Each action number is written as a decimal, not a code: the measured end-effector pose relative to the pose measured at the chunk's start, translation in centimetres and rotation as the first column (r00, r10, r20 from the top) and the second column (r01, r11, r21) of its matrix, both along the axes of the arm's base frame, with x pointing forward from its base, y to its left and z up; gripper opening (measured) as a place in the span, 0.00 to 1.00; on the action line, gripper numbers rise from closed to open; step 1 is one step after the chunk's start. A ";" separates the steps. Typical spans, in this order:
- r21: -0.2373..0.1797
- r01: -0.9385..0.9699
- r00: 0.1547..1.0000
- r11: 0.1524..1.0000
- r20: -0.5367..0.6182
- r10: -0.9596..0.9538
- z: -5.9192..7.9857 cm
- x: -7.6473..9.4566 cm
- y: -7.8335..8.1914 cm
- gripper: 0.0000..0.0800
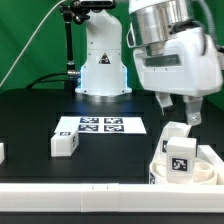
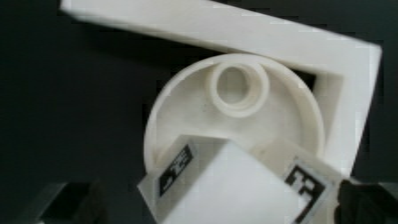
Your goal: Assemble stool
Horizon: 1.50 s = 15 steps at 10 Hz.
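1. The seat (image 2: 228,105) lies flat on the black table (image 1: 30,120), pushed into the inner corner of the white border rail (image 2: 267,45). Judgement: the corner braces the seat so that it cannot slide while legs are fitted.
2. Two legs stand upright on the seat, directly below the fingers. In the wrist view the same legs fill the space between the two dark fingertips (image 2: 365,195), with their tagged faces turned toward the camera.
3. The gripper (image 1: 181,110) hangs just above the leg tops. The fingers are spread wide and pinch nothing; a gap shows on either side of the legs. Judgement: the legs stand by their own seating in the seat, not by any grip.
4. A third leg (image 1: 64,144) lies loose on the table, well apart from the fingers, toward the exterior view's left. Judgement: it awaits a later fitting step.
5. The marker board (image 1: 100,125) lies flat on the table beyond that loose leg, clear of the fingers.
6. Whether the standing legs are fully screwed home cannot be told from either view.
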State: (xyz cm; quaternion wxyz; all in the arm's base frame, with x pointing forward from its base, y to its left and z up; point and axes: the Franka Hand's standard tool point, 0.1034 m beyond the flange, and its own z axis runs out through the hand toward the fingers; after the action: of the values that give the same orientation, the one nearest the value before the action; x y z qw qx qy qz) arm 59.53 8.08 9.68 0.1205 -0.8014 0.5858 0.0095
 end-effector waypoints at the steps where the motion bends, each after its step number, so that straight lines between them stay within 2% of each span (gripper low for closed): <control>1: -0.029 -0.131 0.991 0.991 0.023 0.132 0.0 0.0 0.2 0.81; 3: -0.073 -0.342 0.937 0.937 0.050 0.346 0.1 0.1 0.6 0.81; 8: -0.129 -0.586 0.798 0.800 0.081 0.598 0.1 0.1 0.5 0.81; 10: -0.209 -0.772 0.600 0.600 0.072 0.797 0.0 0.1 0.3 0.81; 12: -0.252 -0.865 0.433 0.433 0.058 0.899 0.1 0.6 0.2 0.81; 13: -0.278 -0.905 0.321 0.321 0.049 0.946 0.1 0.9 -0.2 0.81; 14: -0.289 -0.924 0.251 0.252 0.039 0.967 -0.1 1.0 -1.0 0.81; 15: -0.295 -0.930 0.219 0.218 0.031 0.975 -0.1 0.9 -1.1 0.81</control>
State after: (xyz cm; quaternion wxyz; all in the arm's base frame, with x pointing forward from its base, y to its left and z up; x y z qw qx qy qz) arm 60.48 7.02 9.58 0.0631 -0.9945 -0.0523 -0.0653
